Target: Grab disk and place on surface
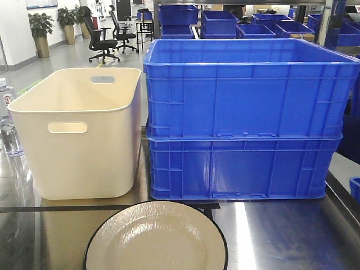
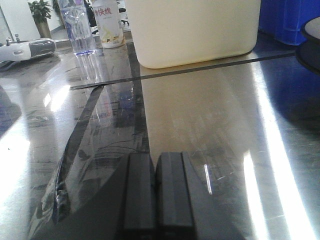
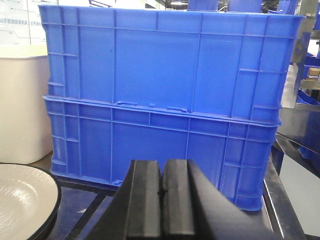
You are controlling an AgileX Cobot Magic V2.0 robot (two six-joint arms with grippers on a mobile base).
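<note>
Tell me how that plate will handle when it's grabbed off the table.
The plate looks rigid, probably ceramic or enamel, so it should not flex but might chip if dropped. Its glossy face suggests a slippery grip. It lies flat on a dark support above the shiny steel table, so a push would likely slide it rather than tip it.

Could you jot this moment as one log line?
plate: on dark support above steel tabletop | left gripper: shut, empty | right gripper: shut, empty
</note>
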